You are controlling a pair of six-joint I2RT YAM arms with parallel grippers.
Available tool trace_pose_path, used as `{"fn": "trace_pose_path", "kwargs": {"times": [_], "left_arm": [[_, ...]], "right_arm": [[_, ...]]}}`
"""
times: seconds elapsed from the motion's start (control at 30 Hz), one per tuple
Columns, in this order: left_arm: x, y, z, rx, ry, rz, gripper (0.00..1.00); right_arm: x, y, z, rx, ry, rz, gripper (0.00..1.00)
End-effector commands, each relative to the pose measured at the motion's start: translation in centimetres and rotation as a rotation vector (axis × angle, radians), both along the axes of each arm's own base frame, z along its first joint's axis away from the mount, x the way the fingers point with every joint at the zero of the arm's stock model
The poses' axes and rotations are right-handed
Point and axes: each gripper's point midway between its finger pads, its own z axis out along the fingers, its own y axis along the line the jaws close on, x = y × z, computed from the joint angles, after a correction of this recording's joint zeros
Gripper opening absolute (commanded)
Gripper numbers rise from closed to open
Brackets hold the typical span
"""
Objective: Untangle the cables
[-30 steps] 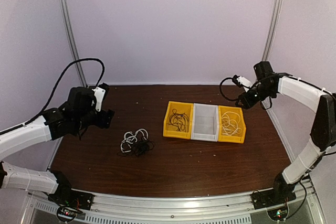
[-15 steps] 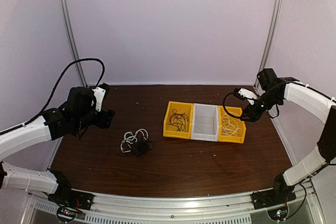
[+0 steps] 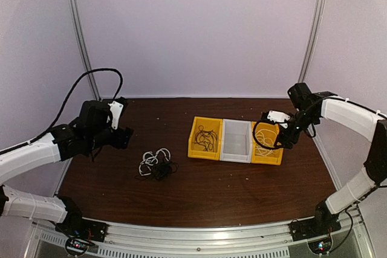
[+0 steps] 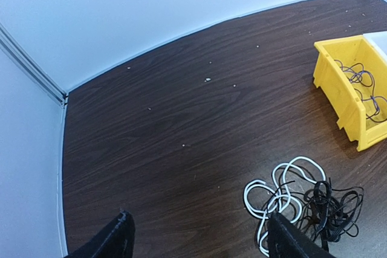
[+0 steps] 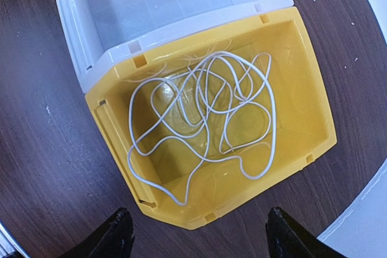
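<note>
A tangle of white and black cables (image 3: 158, 165) lies on the dark wooden table, left of centre; it also shows low right in the left wrist view (image 4: 326, 206). My left gripper (image 3: 121, 135) hovers left of the tangle, open and empty (image 4: 199, 237). My right gripper (image 3: 283, 139) is open and empty (image 5: 198, 231), above the right yellow bin (image 3: 269, 156). That bin (image 5: 305, 95) holds a loose white cable (image 5: 205, 107). The left yellow bin (image 3: 195, 143) holds thin black cables (image 4: 363, 83).
A white bin (image 3: 236, 143) sits between the two yellow bins, and its inside looks bare in the right wrist view (image 5: 169, 4). White walls close off the back and sides. The table's right edge runs straight, with a gap between it and the right yellow bin.
My right arm has swung from the back right corner down and left, and now hangs over the right yellow bin. The left arm and the tangle have not moved.
</note>
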Motion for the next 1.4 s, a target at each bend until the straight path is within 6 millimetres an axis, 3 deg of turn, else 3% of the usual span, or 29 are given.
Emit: {"fn": "trace_pose_path", "kwargs": {"times": [0.0,0.23,0.37,0.53,0.67,0.83,0.97,1.17,1.3,1.37], "left_arm": [[0.5,-0.1,0.2,-0.004,-0.023,-0.003,0.77],[0.6,-0.2,-0.2,0.006,-0.014,-0.008,0.77],[0.5,-0.2,-0.2,0.005,-0.014,-0.009,0.77],[0.5,-0.4,-0.2,-0.002,-0.011,-0.017,0.77],[0.4,-0.5,-0.3,-0.002,-0.007,-0.022,0.77],[0.4,-0.6,-0.2,-0.009,-0.008,-0.029,0.77],[0.4,-0.9,-0.2,-0.013,-0.004,-0.039,0.77],[0.3,-1.1,-0.2,-0.022,0.001,-0.053,0.76],[0.3,-1.2,0.0,-0.03,-0.003,-0.054,0.76],[0.2,-1.2,-0.1,-0.031,0.0,-0.056,0.77]], "right_arm": [[0.7,-0.3,-1.7,-0.081,0.001,0.043,0.77],[2.8,-1.1,-3.8,-0.167,-0.012,0.05,0.79],[4.9,-0.2,-4.1,-0.138,-0.038,0.057,0.73],[7.5,1.3,-4.3,-0.077,-0.042,0.039,0.33],[8.3,1.7,-4.6,-0.059,-0.033,0.029,0.0],[8.4,2.3,-4.9,-0.026,-0.017,0.009,0.0],[8.2,3.1,-6.5,-0.033,0.036,-0.019,0.0],[7.4,2.4,-8.2,-0.094,0.08,-0.075,0.0],[6.9,1.8,-6.1,-0.103,0.048,-0.095,0.01],[6.8,1.8,-3.7,-0.088,0.008,-0.107,0.12]]}}
